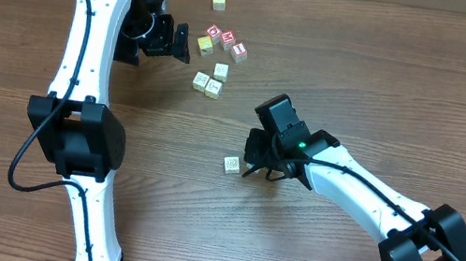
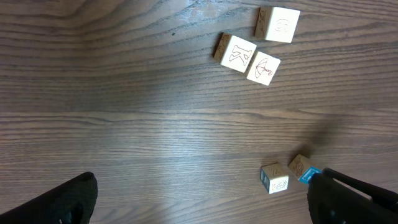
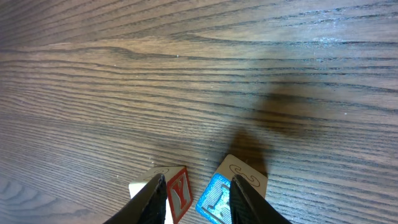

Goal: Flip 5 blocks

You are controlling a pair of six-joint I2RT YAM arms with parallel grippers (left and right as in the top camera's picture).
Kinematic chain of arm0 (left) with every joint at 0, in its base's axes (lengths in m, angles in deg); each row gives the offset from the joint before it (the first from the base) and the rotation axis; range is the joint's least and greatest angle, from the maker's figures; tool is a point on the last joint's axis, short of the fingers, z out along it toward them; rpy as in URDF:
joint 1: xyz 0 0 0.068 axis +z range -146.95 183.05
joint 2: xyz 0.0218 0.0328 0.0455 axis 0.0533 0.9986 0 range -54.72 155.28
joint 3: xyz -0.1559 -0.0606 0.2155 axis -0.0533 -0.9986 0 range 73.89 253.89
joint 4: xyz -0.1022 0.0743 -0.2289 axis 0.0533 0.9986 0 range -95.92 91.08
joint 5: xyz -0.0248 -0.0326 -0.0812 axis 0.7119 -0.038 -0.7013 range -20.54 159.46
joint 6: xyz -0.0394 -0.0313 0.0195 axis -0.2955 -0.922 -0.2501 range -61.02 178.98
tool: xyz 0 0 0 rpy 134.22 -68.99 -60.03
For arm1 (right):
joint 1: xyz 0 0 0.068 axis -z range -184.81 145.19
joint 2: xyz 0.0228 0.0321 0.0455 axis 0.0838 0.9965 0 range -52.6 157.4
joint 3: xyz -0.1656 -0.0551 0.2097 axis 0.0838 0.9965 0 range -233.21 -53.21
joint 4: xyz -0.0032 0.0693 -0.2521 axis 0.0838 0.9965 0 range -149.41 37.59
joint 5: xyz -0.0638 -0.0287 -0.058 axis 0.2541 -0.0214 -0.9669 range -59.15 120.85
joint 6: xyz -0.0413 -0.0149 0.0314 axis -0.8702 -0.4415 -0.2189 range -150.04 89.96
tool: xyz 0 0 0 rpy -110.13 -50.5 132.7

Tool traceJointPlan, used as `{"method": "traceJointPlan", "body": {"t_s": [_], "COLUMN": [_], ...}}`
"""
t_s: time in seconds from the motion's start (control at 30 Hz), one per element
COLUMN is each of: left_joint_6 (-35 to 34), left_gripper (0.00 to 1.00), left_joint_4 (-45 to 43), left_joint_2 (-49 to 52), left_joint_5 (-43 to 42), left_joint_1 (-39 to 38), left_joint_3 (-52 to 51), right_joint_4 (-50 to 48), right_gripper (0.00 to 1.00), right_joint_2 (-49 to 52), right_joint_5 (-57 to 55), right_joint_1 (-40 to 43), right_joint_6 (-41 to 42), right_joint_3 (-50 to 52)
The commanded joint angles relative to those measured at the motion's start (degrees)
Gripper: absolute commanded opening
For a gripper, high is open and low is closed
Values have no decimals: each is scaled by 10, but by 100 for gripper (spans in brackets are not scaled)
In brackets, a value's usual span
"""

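Left jaws: spread wide, at far left of desk (image 1: pixel 382 89), tips toward the cube cluster. Both fingers (image 2: pixel 56 199) down in the bottom corners of the left wrist view, two small cubes between, close by the right one.

Right jaws: part-way apart, low over mid-desk. In the gap at the tips, per right wrist view: blue block (image 3: pixel 214 200), cream top with a dark curl, and a Y cube (image 3: pixel 178 191), red face, partly behind one finger. Can't tell if pinching either or just sitting short of them.

Overhead: one lone block (image 1: pixel 232 165), cream, on the desk just beside those tips, well apart from the rest. Can't tell which of the two wrist-view cubes it matches.

Also a trio (image 1: pixel 213 88) of cream blocks between the two arms' tips, nearer the left: two touching, third just beside. Same three at top of left wrist view, line drawings up, flat on desk.

Rest of cluster: three red-white cubes (image 1: pixel 228 39) close together, yellow cube (image 1: pixel 205 44) beside them, pale cube (image 1: pixel 220 0) farther back.
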Motion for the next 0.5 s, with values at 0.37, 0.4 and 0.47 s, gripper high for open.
{"method": "traceJointPlan", "body": {"t_s": [0.37,0.4,0.47], "left_joint_6": [-4,-4,-4], "left_gripper": [100,100,100], "left_joint_4": [-1,-1,-1], "left_joint_2": [4,4,4], "left_joint_5": [3,3,3], "left_joint_1": [3,3,3], "left_joint_3": [9,9,9], "right_joint_4": [-4,2,18], "right_gripper": [39,41,43], "right_joint_2": [0,0,0], "right_joint_5": [4,8,10], "right_joint_1": [-2,-2,-2], "right_joint_6": [3,1,-5], "right_joint_3": [-10,-15,-27]}}
